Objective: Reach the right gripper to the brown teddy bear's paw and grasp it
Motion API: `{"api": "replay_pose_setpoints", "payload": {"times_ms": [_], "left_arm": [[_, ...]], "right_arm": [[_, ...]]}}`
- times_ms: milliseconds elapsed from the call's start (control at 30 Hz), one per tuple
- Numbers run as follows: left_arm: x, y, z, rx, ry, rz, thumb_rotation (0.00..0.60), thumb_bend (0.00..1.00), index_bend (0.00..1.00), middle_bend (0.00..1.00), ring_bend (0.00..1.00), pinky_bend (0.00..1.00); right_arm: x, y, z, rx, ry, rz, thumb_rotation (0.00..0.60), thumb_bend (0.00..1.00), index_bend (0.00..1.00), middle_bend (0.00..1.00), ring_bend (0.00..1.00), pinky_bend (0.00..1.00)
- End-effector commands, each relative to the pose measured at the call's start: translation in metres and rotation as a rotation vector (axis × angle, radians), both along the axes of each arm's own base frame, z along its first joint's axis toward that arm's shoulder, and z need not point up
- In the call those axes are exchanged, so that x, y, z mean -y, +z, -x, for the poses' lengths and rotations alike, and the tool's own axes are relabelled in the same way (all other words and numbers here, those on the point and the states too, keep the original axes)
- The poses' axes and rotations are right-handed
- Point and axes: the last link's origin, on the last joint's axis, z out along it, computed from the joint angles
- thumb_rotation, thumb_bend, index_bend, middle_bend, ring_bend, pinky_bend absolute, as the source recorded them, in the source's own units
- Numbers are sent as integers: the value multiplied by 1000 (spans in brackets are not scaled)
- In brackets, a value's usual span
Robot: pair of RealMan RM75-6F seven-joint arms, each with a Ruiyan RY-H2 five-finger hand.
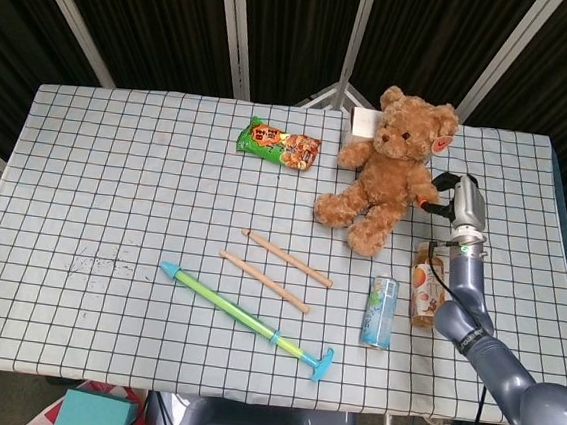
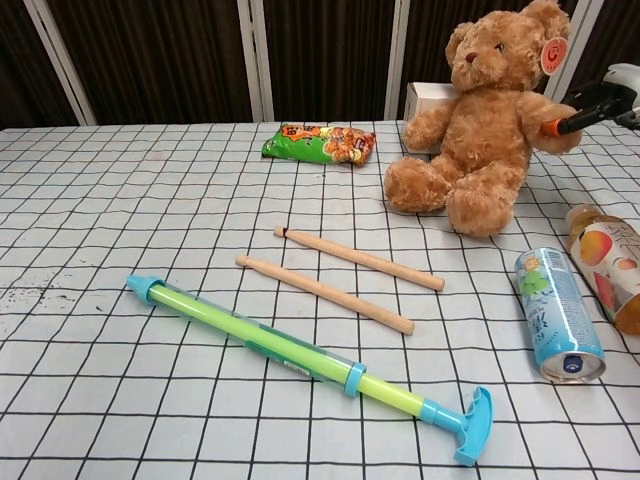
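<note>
Bear sits at the table's one o'clock, leaning against a white box. Your right hand is at the bear's three o'clock side, with orange-tipped fingers touching the outstretched paw. Reach appears done. Whether the fingers have clamped the paw, I cannot tell; treat the grasp as unconfirmed. A can and bottle lie near your forearm. Left hand is partly in view at the far left.
</note>
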Motion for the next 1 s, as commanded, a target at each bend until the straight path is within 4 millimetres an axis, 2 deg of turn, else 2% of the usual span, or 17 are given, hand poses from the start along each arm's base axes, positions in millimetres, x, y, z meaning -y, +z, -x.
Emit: {"api": "replay_pose_setpoints", "payload": {"times_ms": [33,200,467,767,833,900,967,1000], "left_arm": [[0,0,0,-1,0,1,600,312,229,0,0,118],[1,1,0,3,-1,-6,600,313,229,0,0,118],[0,1,1,4,1,-1,600,313,229,0,0,118],[1,2,1,8,1,-5,600,313,229,0,0,118],[1,3,1,8,1,-5,600,313,229,0,0,118],[1,2,1,9,0,-4,600,313,229,0,0,118],[1,2,1,11,1,-2,600,313,229,0,0,118],[0,2,1,11,2,-1,600,313,229,0,0,118]], "right_arm": [[-4,-3,8,-7,-21,-16,600,431,638,608,391,0],[-7,-5,18,-6,-54,-28,600,438,638,608,391,0],[-3,5,6,-22,-7,-5,600,447,638,608,391,0],[-12,0,21,-19,-50,-39,600,446,623,606,391,0],[-12,1,20,-14,-41,-39,600,436,545,557,374,0],[-13,2,18,-19,-24,-49,600,402,428,453,319,0],[-14,3,18,-26,-11,-67,600,339,248,282,204,0],[-16,3,18,-34,-3,-82,600,321,181,229,166,0]]}}
